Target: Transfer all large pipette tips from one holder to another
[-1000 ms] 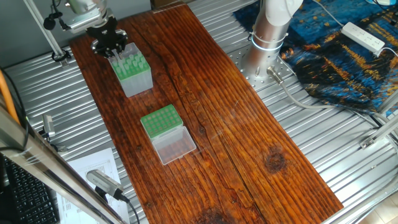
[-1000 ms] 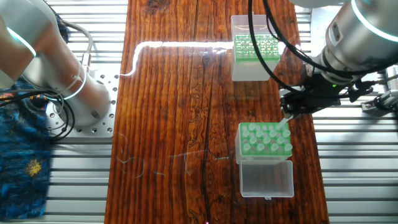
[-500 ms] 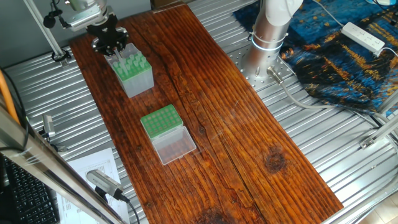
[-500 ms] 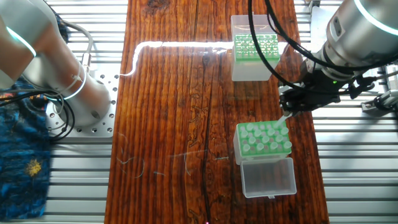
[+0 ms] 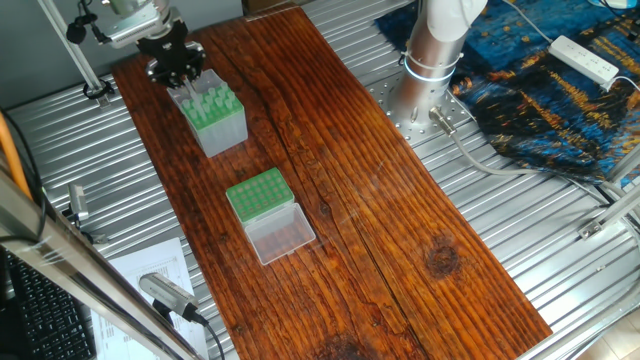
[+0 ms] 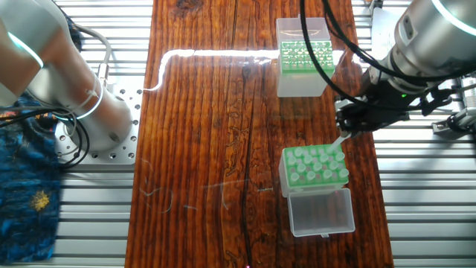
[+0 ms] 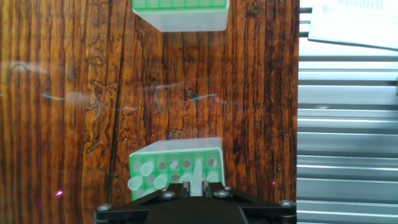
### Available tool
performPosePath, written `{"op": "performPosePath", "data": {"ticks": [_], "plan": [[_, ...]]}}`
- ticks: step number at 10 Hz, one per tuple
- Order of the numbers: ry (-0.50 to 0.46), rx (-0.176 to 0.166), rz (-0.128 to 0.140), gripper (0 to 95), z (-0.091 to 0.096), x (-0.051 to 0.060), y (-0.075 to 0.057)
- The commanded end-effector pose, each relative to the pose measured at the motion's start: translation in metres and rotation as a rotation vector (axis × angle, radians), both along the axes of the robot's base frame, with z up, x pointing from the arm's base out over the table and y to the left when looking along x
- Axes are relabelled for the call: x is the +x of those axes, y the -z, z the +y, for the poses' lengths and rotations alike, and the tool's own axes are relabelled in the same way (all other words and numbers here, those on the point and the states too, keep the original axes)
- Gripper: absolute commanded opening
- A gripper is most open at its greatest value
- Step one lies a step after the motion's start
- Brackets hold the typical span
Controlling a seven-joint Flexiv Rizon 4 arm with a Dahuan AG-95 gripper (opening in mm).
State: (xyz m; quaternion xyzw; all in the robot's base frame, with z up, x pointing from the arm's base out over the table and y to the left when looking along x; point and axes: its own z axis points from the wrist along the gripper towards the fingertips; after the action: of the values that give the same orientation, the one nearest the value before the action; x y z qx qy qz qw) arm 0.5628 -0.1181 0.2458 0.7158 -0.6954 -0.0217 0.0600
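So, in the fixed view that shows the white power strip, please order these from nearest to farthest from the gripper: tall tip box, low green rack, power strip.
1. Tall tip box, directly under the gripper, far left.
2. Low green rack, further down the board.
3. Power strip, far right, on the blue cloth.

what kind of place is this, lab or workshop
Most likely a robotics lab bench set up for a lab-handling trial: a wooden board on a ribbed aluminium table, two green pipette tip racks, and the arm's base bolted beside them.

A dark, striped wooden surface [image 5: 340, 170] carries two boxes well apart: the taller grey-sided holder [image 5: 213, 117] and the low green rack [image 5: 259, 195] with its clear lid [image 5: 281, 235] open
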Motion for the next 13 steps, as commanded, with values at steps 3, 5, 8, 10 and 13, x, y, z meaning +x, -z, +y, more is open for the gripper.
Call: {"op": "performPosePath", "data": {"ticks": [3,5,8,10,13], "plan": [[0.0,0.002,0.011,0.0,-0.001,0.003,-0.009],[0.001,0.003,0.018,0.0,-0.001,0.007,-0.016],[0.015,0.001,0.027,0.0,0.001,0.009,-0.024],[0.024,0.004,0.033,0.0,0.001,0.01,-0.029],[0.043,0.004,0.043,0.0,0.005,0.015,-0.039]]}}
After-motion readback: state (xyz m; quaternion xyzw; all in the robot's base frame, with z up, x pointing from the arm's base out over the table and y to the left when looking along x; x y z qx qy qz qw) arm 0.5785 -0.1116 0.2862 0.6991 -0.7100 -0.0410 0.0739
